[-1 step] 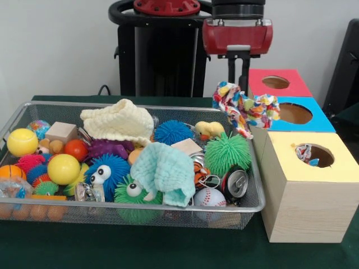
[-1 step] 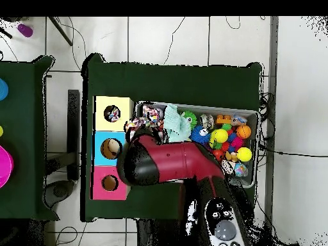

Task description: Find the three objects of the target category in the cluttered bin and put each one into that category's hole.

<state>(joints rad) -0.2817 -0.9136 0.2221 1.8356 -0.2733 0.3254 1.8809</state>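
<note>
My gripper [image 1: 238, 85] hangs over the right end of the wire bin [image 1: 255, 190], shut on a multicoloured knitted cloth [image 1: 245, 107] that dangles above the bin's rim. In the overhead view the same multicoloured cloth [image 2: 147, 115] shows beside the yellow box, while the arm [image 2: 163, 161] hides the gripper itself. The yellow-topped box [image 1: 331, 171] holds a scrap of patterned cloth [image 1: 305, 152] in its hole. Behind it stand the blue-topped box [image 1: 320, 120] and the red-topped box [image 1: 297, 84]. A cream cloth [image 1: 119, 120] and a mint cloth [image 1: 165, 171] lie in the bin.
The bin is packed with spiky rubber balls, yellow balls, a baseball [image 1: 209, 197], a crushed can [image 1: 234, 182], a rubber duck [image 1: 208, 130] and wooden blocks. The three boxes stand in a row right against the bin's right side on the green table [image 1: 168, 249].
</note>
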